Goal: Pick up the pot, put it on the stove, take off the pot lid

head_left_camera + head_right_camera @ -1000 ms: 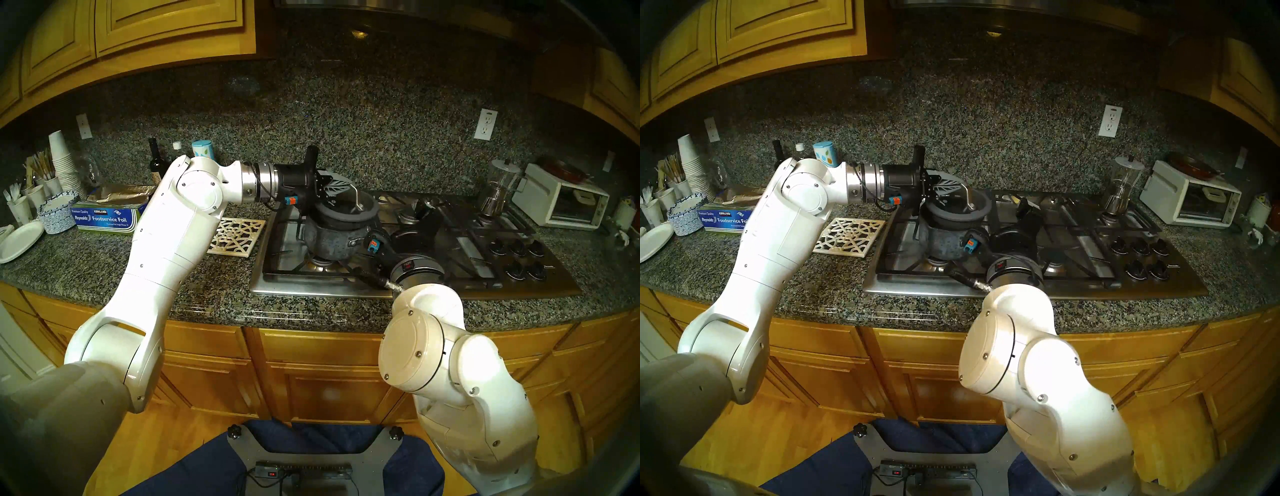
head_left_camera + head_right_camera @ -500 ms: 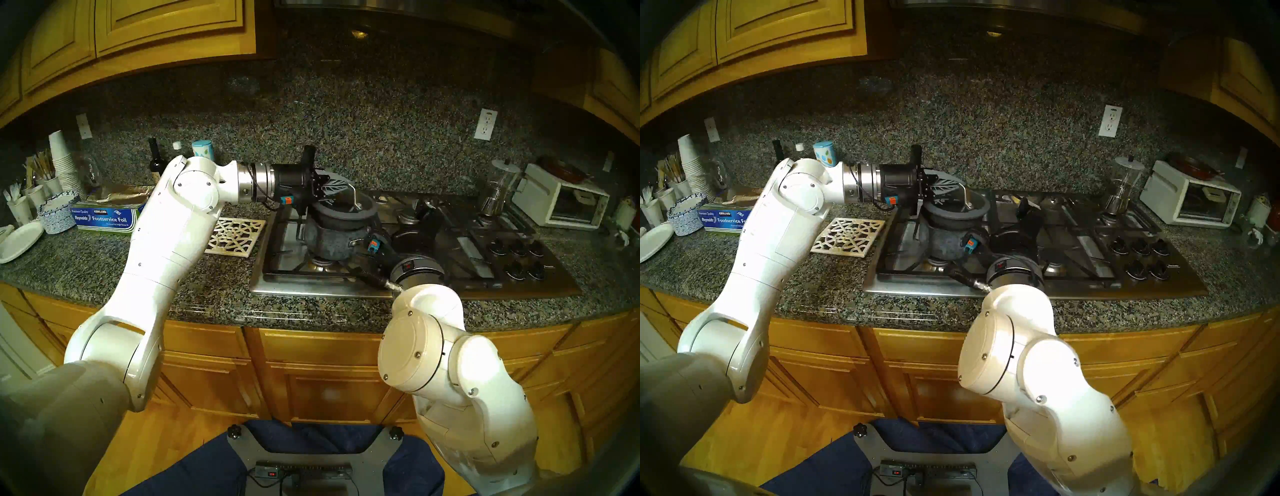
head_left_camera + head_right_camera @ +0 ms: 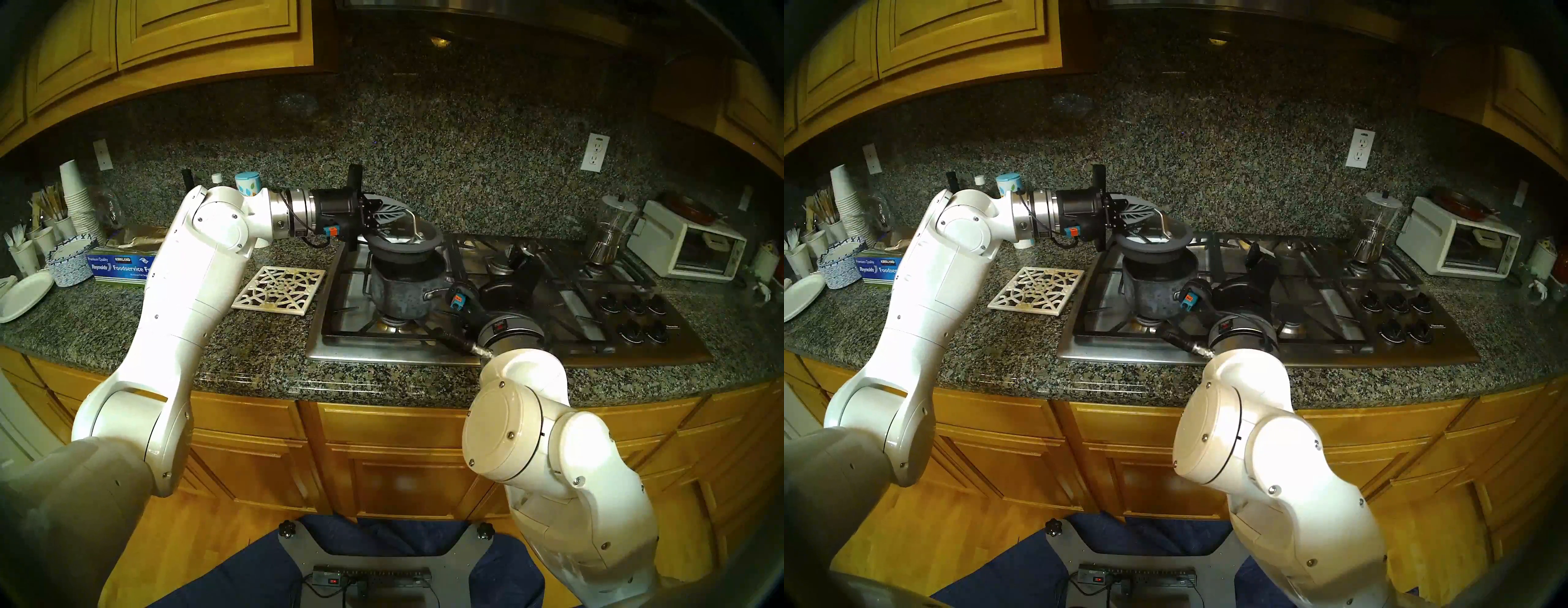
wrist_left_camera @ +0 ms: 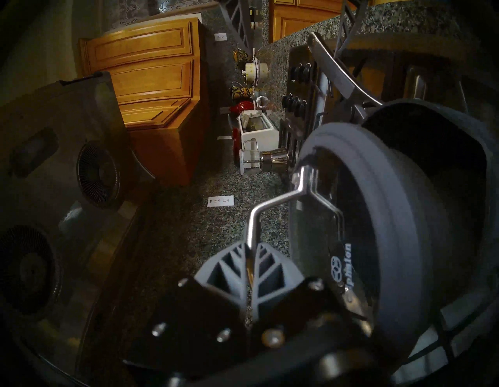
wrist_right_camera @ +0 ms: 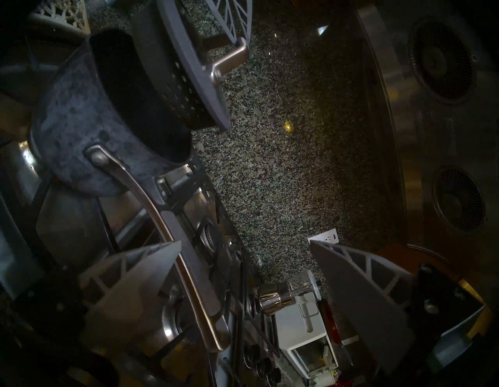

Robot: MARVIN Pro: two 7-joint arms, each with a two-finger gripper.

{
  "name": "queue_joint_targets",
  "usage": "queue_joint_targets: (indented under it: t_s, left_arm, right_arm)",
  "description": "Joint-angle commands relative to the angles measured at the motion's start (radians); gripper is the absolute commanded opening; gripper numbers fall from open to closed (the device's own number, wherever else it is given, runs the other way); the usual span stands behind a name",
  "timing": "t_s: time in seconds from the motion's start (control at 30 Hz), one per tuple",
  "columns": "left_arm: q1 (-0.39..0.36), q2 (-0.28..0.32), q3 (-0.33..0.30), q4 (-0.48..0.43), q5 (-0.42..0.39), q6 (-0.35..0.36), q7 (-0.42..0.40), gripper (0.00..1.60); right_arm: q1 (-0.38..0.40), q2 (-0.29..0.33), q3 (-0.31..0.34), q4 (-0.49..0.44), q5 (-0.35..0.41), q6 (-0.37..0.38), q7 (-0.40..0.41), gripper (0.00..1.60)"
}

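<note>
Lifted clear since the earlier frames, the round glass pot lid with its thick dark grey rim now hangs tilted above and slightly left of the small dark grey speckled saucepan, where before it still sat on the pan's mouth; the left arm has drawn back leftward with it. The left gripper has its jaws pinched tight on the lid's arched silver loop handle, and the lid is held apart from the pan rim, a gap showing between them in the right wrist view. The saucepan stands upright on the black grate over the front-left burner of the wide stainless steel gas cooktop, its mouth open and its long silver handle reaching toward the right gripper. That gripper's jaws stand wide apart, one finger just beside the handle, holding nothing. A white lattice square trivet lies on the granite worktop just off the cooktop's left edge
</note>
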Motion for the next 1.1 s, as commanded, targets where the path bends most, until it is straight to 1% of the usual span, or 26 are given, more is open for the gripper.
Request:
queue_joint_targets:
  t_s: [0.0,0.4,0.77,1.07]
  left_arm:
    - [-0.070,0.020,-0.052,-0.001,-0.035,0.001,0.023,0.00]
    - [-0.059,0.075,-0.102,0.040,-0.049,0.001,0.019,0.00]
    - [-0.055,0.141,-0.163,0.110,-0.055,0.001,0.020,0.00]
    - [-0.053,0.177,-0.197,0.174,-0.059,0.001,0.021,0.00]
  right_arm:
    - [0.012,-0.003,-0.002,-0.028,-0.021,-0.002,-0.013,1.60]
    - [0.010,-0.007,-0.003,-0.028,-0.026,-0.002,-0.013,1.60]
    - [0.009,-0.010,-0.003,-0.028,-0.030,-0.002,-0.012,1.60]
    - [0.007,-0.012,-0.004,-0.028,-0.033,-0.002,-0.012,1.60]
